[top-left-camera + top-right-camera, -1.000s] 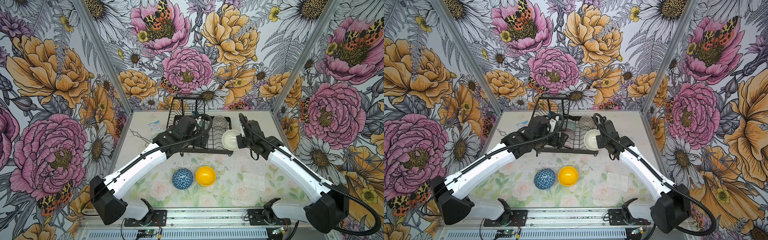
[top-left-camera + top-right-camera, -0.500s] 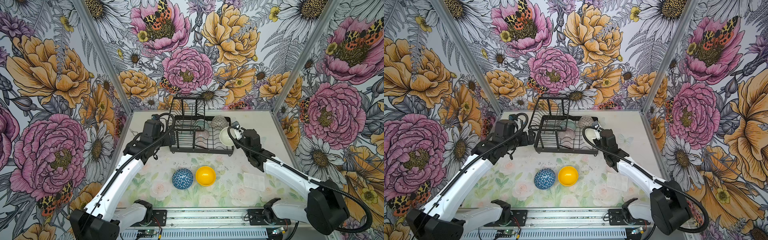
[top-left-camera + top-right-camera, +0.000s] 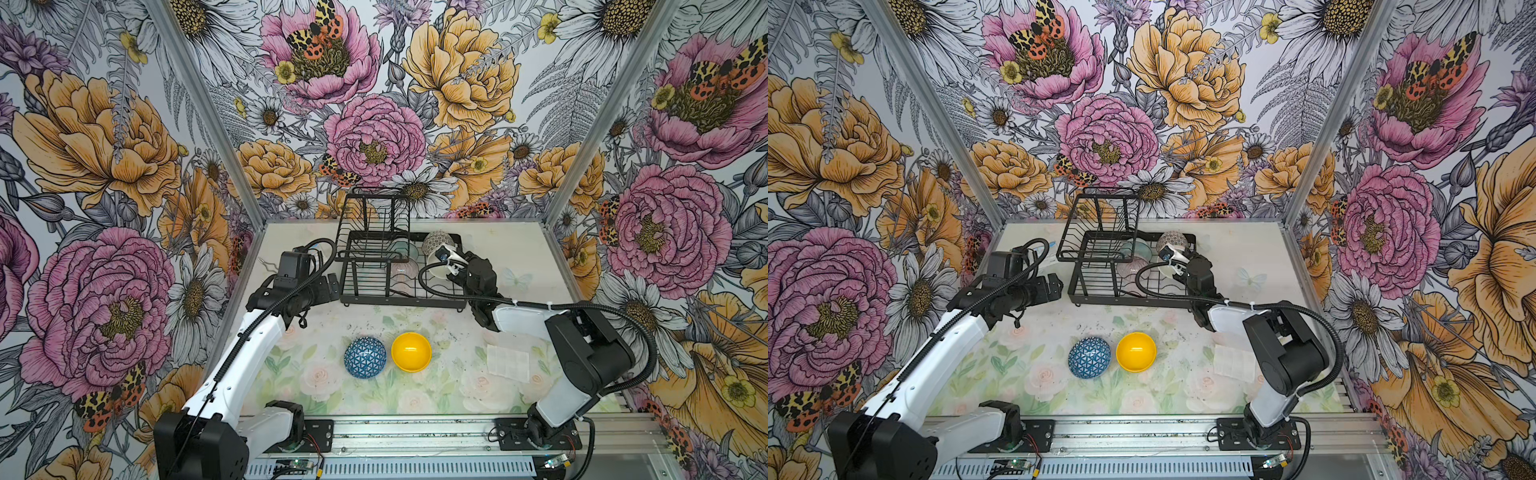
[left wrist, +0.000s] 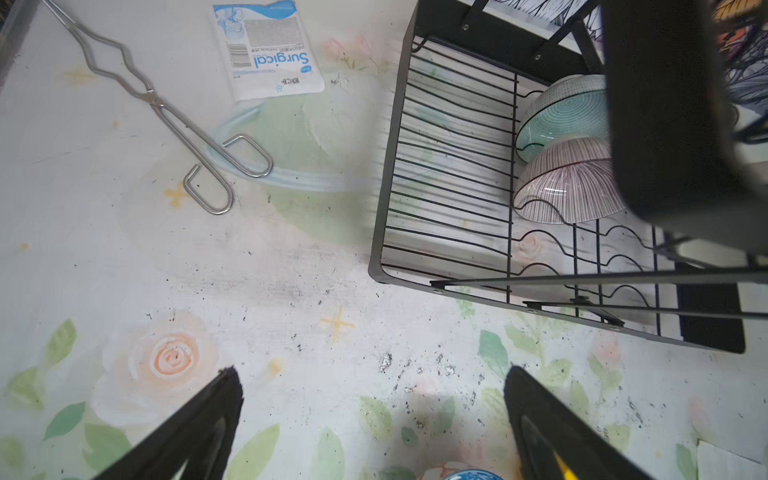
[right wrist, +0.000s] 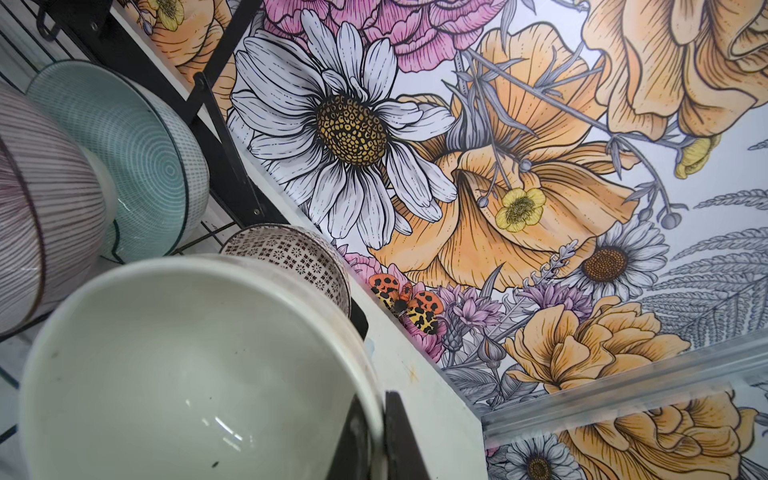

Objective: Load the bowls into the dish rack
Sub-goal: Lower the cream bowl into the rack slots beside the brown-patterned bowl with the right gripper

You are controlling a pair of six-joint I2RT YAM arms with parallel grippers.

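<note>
Right tool [image 5: 376, 436], pinching the rim of the cream-white bowl [image 5: 187, 374], has carried it into the dish rack [image 3: 399, 297] beside the black-and-white bowl [image 5: 291, 253]; left tool [image 4: 371, 374], wide open and empty, has withdrawn, leaving the blue bowl [image 3: 365, 357] and yellow bowl [image 3: 411, 351] on the desk [image 3: 457, 374].

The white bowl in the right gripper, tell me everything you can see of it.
The cream-white bowl is plain, glossy, ceramic-looking and empty, with dark specks inside. It is tilted on edge over the right end of the dish rack, in front of the black-and-white bowl. The right gripper is shut on its rim, one finger inside, one outside. Whether it touches the wires is hidden.
</note>
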